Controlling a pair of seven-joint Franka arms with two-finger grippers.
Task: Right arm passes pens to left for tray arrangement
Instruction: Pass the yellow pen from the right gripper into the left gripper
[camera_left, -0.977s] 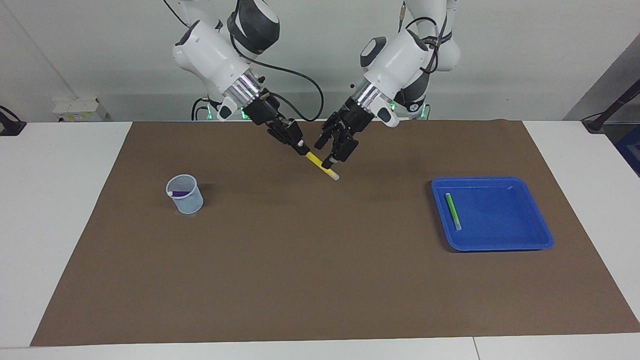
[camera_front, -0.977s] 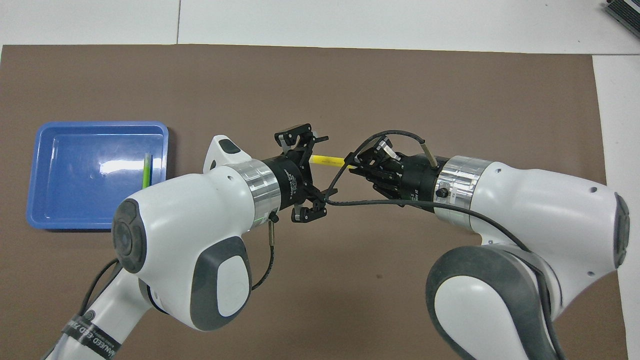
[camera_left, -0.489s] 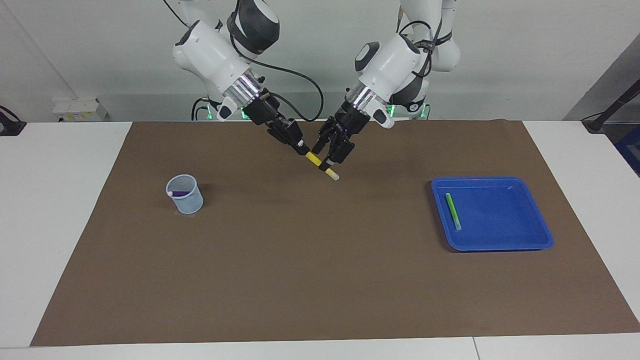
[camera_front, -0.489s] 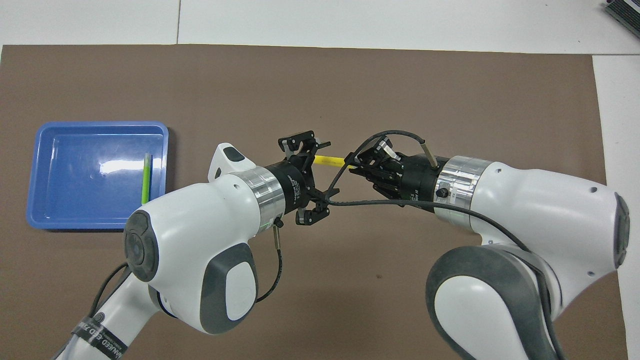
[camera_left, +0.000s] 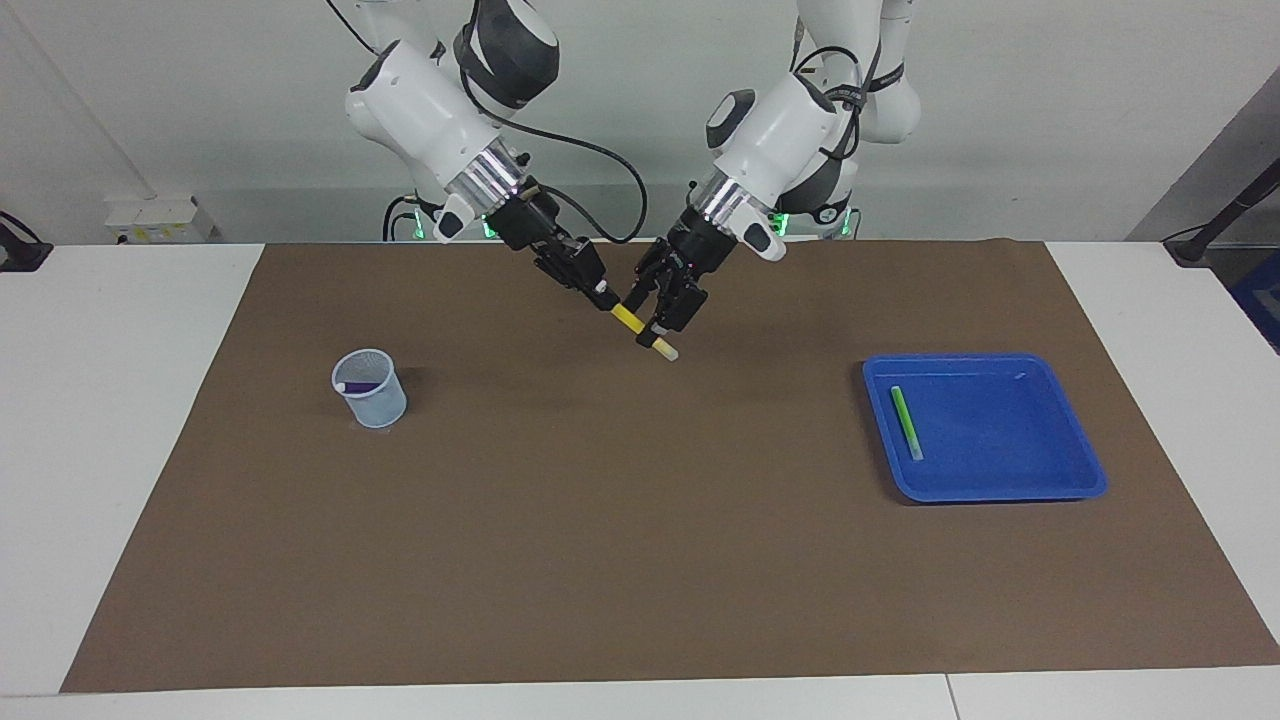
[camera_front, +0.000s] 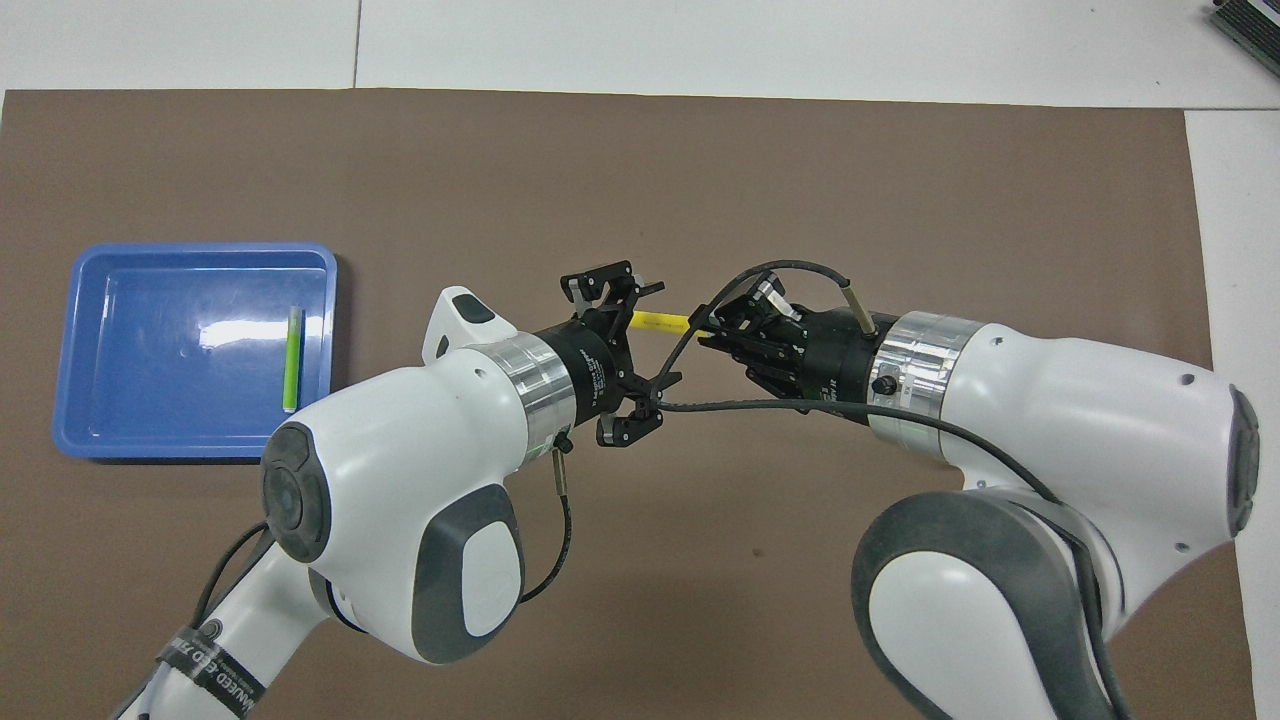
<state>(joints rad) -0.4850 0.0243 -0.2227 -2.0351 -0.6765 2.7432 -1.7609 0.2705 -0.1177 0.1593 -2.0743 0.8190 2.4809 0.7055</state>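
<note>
Tray (camera_left: 1060, 480) holds green pen (camera_left: 907, 422); cup (camera_left: 372, 400), purple pen (camera_left: 357, 386).

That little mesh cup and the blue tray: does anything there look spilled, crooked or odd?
Nothing stands out. The mesh cup stands upright with a purple pen inside, and a green pen lies flat in the blue tray, near one rim.

I see white table (camera_left: 120, 400) under brown mat (camera_left: 620, 520). Blue tray (camera_left: 1000, 488) sits on mat toward left arm's end; pale-blue mesh cup (camera_left: 372, 398) stands well apart toward right arm's end.
</note>
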